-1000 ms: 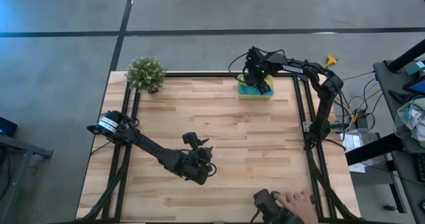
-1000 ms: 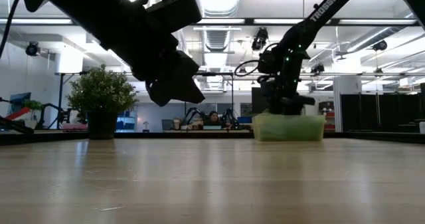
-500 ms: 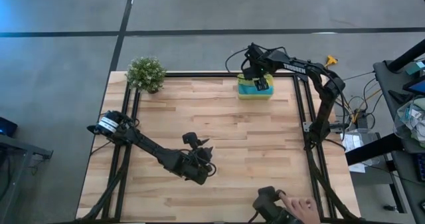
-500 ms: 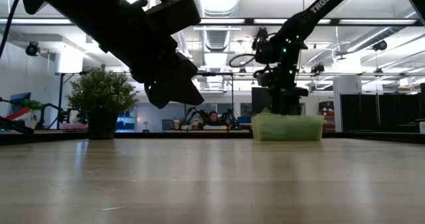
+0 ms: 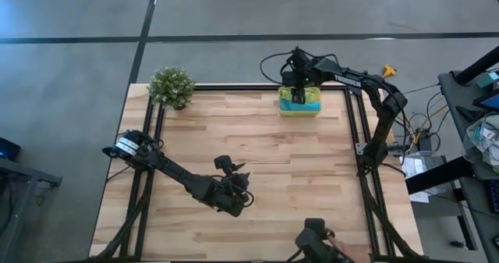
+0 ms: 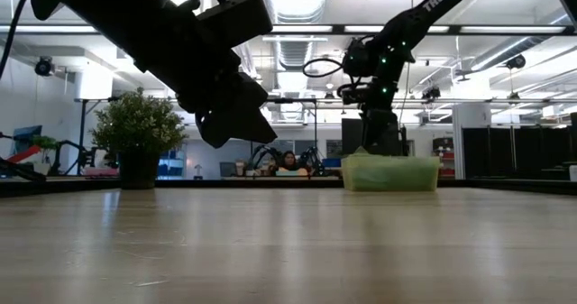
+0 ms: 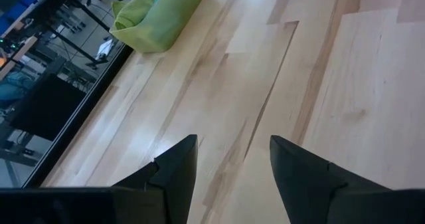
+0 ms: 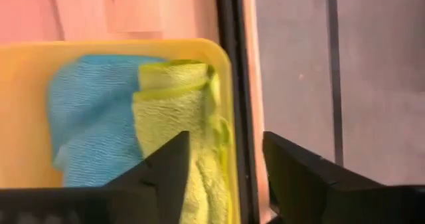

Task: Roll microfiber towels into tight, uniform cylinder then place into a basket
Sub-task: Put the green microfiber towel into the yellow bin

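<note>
The right end effector (image 5: 299, 96) has lifted off the basket (image 5: 313, 110) at the far right of the worktop (image 5: 273, 161). A second ago it sat low among the cloth; now it hangs above the basket with its fingers (image 8: 166, 167) apart and nothing between them. Both towels lie side by side in the basket, the blue towel (image 8: 89, 117) and the green towel (image 8: 176, 114) touching, the green one against the basket wall. Neither looks like a tight cylinder; both are loosely folded. The placing looks finished, so the task appears to be at or near its end.

The left end effector (image 5: 243, 199) hovers over the near middle of the worktop, fingers (image 7: 176, 167) apart and empty, as it was a second ago.
</note>
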Tool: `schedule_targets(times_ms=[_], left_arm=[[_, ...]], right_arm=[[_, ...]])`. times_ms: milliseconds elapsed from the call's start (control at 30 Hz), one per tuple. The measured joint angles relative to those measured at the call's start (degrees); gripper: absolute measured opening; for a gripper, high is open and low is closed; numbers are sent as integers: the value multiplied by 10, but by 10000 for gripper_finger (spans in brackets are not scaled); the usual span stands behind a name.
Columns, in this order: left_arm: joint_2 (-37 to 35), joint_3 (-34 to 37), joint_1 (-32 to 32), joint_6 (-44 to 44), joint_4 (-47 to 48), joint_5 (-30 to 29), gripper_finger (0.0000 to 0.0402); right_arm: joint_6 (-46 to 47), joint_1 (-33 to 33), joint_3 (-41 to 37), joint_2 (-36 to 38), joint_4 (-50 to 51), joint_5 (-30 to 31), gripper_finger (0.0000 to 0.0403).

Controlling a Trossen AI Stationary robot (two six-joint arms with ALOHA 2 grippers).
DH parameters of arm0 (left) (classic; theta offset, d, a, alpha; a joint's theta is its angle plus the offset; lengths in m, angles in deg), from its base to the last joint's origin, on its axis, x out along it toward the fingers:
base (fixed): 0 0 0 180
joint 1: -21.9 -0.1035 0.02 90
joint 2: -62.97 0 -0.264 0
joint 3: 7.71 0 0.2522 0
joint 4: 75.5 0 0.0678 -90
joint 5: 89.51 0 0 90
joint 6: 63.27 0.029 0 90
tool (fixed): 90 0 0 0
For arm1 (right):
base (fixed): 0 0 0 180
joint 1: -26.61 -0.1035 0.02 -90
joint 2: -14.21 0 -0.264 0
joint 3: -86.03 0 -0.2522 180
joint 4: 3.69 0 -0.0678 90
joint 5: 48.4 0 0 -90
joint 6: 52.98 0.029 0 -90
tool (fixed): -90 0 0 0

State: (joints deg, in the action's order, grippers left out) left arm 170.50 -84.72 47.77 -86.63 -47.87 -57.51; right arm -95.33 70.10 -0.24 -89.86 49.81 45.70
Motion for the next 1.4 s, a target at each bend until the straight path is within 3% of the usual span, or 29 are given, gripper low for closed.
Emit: schedule_targets(times_ms=[300,567,1033,1400], left_arm=[[0,0,0,1,-1,0,173],[0,0,0,1,-2,0,173],[0,1,0,1,-2,-1,173],[1,9,-4,0,-15,-1,173]], right_arm=[[-44,-1,-15,0,-29,0,20],[-61,-1,-32,-5,-47,-21,9],[-67,-4,-37,-87,-110,-40,9],[-14,-4,-37,-28,-107,-43,9]])
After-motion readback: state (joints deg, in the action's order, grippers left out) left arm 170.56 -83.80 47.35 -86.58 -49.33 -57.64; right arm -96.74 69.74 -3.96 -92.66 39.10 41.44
